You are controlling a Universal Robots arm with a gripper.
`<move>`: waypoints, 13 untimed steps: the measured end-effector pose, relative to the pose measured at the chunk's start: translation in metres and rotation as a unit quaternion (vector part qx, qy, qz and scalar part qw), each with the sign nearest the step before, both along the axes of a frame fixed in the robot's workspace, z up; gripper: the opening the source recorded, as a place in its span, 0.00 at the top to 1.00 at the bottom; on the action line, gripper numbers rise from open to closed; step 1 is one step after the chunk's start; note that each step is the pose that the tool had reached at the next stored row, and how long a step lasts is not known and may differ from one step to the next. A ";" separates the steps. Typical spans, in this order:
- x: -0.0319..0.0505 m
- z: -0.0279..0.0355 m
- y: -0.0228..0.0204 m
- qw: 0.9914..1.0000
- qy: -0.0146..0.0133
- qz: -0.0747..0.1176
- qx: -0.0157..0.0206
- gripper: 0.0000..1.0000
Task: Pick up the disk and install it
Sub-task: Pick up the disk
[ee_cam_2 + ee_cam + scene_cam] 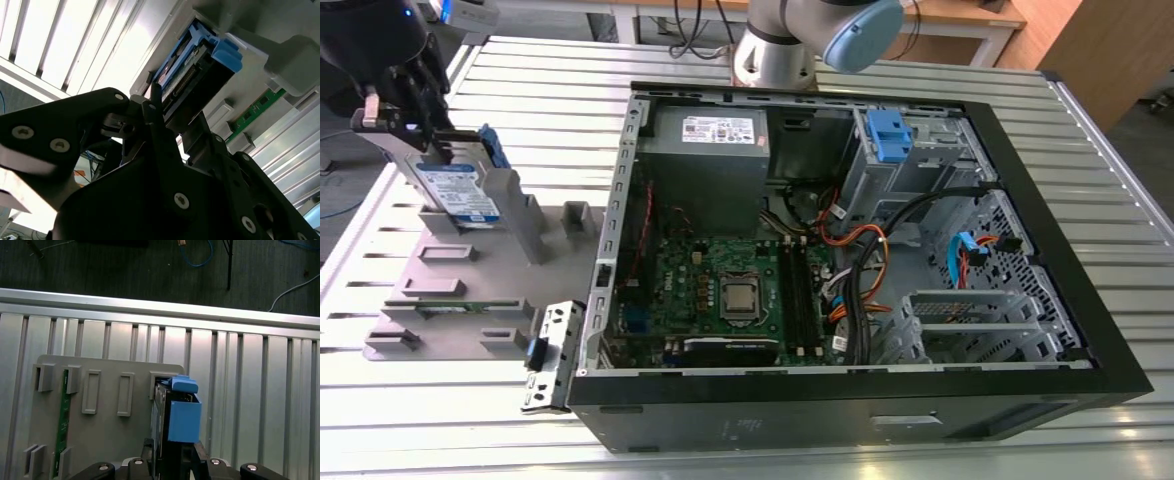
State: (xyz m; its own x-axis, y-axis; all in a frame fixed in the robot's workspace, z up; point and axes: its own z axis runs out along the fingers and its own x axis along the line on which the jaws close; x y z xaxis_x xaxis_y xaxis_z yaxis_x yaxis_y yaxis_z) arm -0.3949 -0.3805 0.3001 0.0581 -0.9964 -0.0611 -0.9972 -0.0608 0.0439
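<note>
Fingers (152, 117) of black metal clamp the flat silver, blue-railed disk (459, 192), upright at a slotted grey fixture (454, 300).

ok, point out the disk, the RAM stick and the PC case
disk (460, 195): exterior view, label face.
RAM stick (63, 420): first wrist view, green edge.
PC case (720, 400): exterior view, black outer wall.

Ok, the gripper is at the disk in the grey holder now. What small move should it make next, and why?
Probably a short, straight lift along the slot. In the exterior view the gripper appears closed on the top of the disk, whose lower end seems to sit in the grey holder, apart from the open computer case. Moving sideways first could jam it.
</note>
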 end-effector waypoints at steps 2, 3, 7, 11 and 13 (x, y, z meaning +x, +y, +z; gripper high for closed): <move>0.0000 0.0000 0.0000 1.000 0.000 0.000 0.000 0.58; 0.0000 0.0000 0.0000 1.000 0.000 0.000 0.000 0.58; 0.0001 0.0015 0.0001 1.000 0.000 0.000 0.000 0.58; 0.0001 0.0020 0.0001 1.000 0.000 0.000 0.000 0.58; 0.0000 0.0022 0.0001 1.000 0.000 -0.002 0.000 0.58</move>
State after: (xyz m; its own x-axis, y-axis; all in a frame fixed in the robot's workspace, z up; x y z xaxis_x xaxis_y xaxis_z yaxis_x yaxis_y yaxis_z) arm -0.3948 -0.3805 0.3023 0.0546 -0.9966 -0.0611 -0.9974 -0.0573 0.0439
